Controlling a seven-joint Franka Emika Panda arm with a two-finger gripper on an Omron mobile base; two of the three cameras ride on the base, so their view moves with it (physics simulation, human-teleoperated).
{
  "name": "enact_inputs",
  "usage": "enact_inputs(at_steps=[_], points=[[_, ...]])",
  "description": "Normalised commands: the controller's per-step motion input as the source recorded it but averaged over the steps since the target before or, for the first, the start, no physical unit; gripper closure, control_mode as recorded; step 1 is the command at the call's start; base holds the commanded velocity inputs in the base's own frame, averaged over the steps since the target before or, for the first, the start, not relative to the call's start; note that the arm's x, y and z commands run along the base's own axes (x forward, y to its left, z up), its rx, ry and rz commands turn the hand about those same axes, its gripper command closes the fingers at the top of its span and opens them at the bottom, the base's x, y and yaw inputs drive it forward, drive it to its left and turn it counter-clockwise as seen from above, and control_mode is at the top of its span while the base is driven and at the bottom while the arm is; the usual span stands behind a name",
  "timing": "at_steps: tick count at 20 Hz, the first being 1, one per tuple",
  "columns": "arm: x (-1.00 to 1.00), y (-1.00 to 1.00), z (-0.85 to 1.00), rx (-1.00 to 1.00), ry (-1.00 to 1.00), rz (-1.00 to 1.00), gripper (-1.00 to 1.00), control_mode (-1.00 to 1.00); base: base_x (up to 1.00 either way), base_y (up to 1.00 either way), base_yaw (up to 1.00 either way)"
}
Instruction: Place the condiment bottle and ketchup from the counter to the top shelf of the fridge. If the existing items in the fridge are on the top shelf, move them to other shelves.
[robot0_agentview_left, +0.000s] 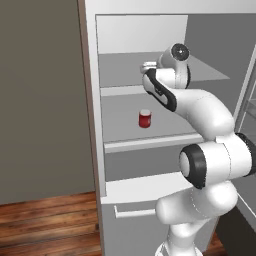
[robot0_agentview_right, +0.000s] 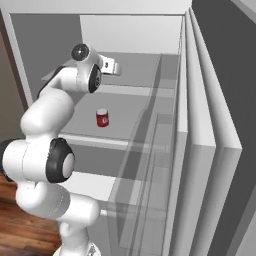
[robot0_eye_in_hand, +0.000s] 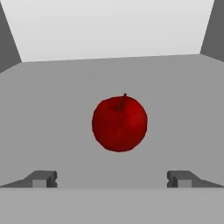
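Observation:
I am looking into the open fridge (robot0_agentview_left: 93, 100). A round red apple (robot0_eye_in_hand: 119, 124) with a short stem, one of the existing items, rests on the top shelf (robot0_eye_in_hand: 48, 109) straight ahead of my gripper (robot0_eye_in_hand: 112, 179). The jaws are open, and each dark fingertip (robot0_eye_in_hand: 43, 178) stays short of the fruit. From the base, the hand (robot0_agentview_left: 148, 67) reaches in over the top shelf (robot0_agentview_left: 120, 67). The short red jar (robot0_agentview_left: 145, 118) with a white lid stands on the shelf below (robot0_agentview_left: 125, 130), also seen from the right (robot0_agentview_right: 102, 118). The condiment bottle, ketchup and counter are out of view.
The fridge door's clear bins (robot0_agentview_right: 165, 165) stand open to the right of the arm. A white drawer with a bar handle (robot0_agentview_left: 134, 212) sits under the shelves. A grey wall (robot0_agentview_left: 40, 100) and wooden floor (robot0_agentview_left: 45, 225) lie to the left.

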Motion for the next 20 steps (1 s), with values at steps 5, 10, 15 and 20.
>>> enact_inputs(at_steps=[5,10,15,20], points=[[0.41,0.0,-0.04,0.0,0.0,0.0,-1.0,-1.0,0.0,0.0,0.0],[0.38,0.0,-0.01,0.0,0.0,0.0,-1.0,-1.0,0.0,0.0,0.0],[0.3,0.0,-0.1,0.0,0.0,0.0,1.0,-1.0,0.0,0.0,0.0],[0.12,0.0,-0.07,0.0,0.0,0.0,1.0,-1.0,0.0,0.0,0.0]])
